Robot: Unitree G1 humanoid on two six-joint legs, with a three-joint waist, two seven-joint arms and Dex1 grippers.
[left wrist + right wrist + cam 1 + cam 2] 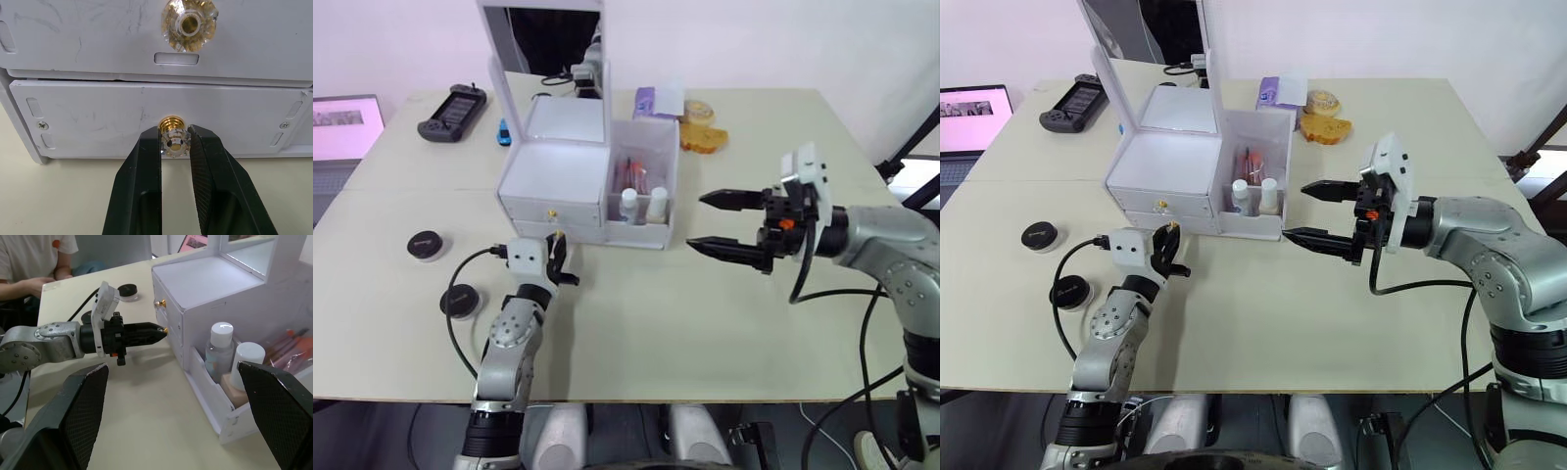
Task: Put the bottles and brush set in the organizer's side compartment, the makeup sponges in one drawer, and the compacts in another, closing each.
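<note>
Your organizer (578, 191) stands mid-table with its mirror lid upright and both drawers shut. In its side compartment (644, 201) the two bottles (642, 205) stand at the front, with the brush set (631, 172) behind them. Your left gripper (175, 147) is clamped on the lower drawer's gold knob (174, 139), one finger on each side. Your right gripper (722, 224) hovers just beside the compartment end with its fingers spread wide, holding nothing. The two compacts (444, 272) sit on the table to the organizer's left, near your left arm
</note>
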